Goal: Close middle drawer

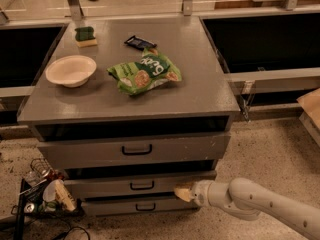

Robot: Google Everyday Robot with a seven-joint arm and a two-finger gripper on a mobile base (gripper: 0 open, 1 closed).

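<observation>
The middle drawer is the low grey front with a small black centre handle. It stands slightly out, with a dark gap above it. My gripper comes in from the lower right on a white arm. Its tan fingertips are together and just in front of the right end of the middle drawer's front, holding nothing. Above it is the taller top drawer with the larger handle, also slightly out. Below it is the smaller bottom drawer.
On the cabinet top lie a white bowl, a green chip bag, a green sponge and a black bar. A wire basket of clutter and cables sit on the floor at the left.
</observation>
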